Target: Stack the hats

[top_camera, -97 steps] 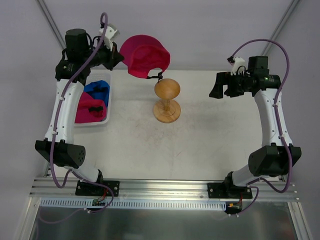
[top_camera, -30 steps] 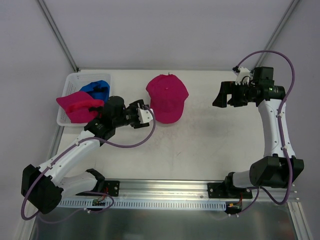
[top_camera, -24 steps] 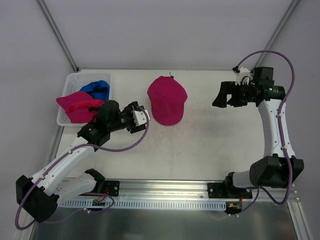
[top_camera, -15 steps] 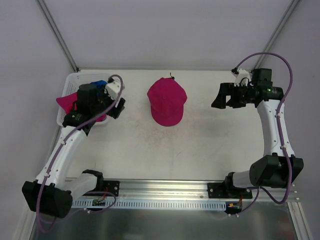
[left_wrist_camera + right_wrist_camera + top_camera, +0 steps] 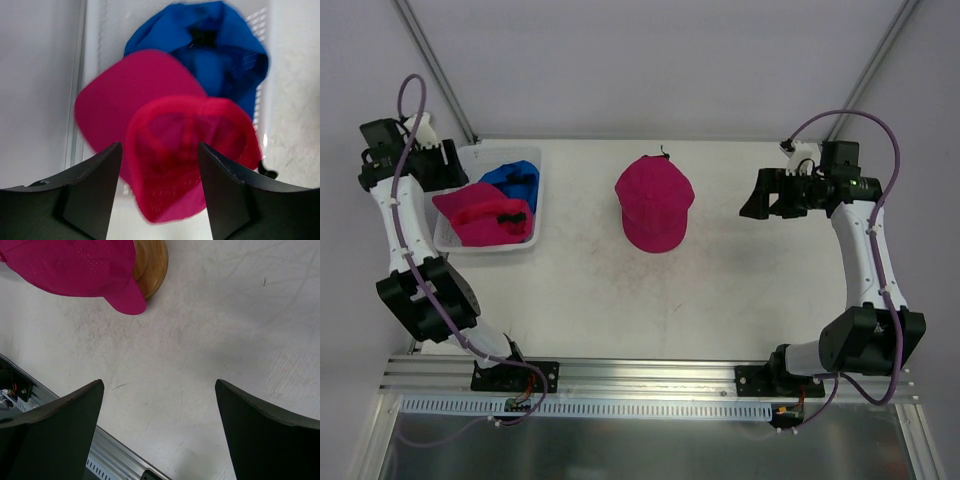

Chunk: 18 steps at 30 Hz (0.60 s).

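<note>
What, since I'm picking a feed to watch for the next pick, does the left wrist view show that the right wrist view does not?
Only the left wrist view: the white basket holding a blue hat and an inside-up magenta hat, framed by the open left gripper. Only the right wrist view: another magenta hat overlapping a wooden disc, the metal rail, and the open right gripper. Both: the table surface and empty jaws.
</note>
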Available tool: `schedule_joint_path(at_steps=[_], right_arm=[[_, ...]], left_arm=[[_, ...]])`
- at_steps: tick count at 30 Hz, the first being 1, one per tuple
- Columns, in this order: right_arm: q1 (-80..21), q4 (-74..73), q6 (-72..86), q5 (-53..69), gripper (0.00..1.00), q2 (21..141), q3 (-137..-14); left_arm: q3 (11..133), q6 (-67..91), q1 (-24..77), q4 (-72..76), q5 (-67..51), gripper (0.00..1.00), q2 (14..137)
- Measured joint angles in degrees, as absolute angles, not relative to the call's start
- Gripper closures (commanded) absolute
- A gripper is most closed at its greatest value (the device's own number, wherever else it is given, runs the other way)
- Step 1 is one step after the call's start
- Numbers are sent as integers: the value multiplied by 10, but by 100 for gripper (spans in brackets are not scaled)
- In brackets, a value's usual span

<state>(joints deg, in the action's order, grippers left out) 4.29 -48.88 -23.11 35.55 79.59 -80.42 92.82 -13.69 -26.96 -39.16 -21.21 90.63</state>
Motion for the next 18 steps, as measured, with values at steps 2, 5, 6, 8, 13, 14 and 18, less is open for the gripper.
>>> schedule_joint_path(at_steps=[2, 5, 6, 8, 13, 14, 18], right_arm=[[43, -481, -228, 358, 0, 796, -796], [43, -469, -221, 362, 0, 796, -779], [43, -465, -218, 364, 1, 796, -772], [43, -460, -216, 365, 0, 796, -761], [43, -451, -215, 365, 0, 799, -740], [43, -451, -215, 365, 0, 799, -736], [44, -448, -216, 364, 1, 803, -727]], left_arm=[[928, -112, -307, -411, -211, 42, 914], [916, -76, -343, -431, -207, 43, 904], [909, -63, -349, -434, -207, 42, 897], [895, -37, -353, -440, -205, 40, 882], [874, 39, -352, -448, -174, 41, 863], [871, 47, -352, -449, -168, 41, 864], [863, 87, -353, -451, -142, 42, 892]])
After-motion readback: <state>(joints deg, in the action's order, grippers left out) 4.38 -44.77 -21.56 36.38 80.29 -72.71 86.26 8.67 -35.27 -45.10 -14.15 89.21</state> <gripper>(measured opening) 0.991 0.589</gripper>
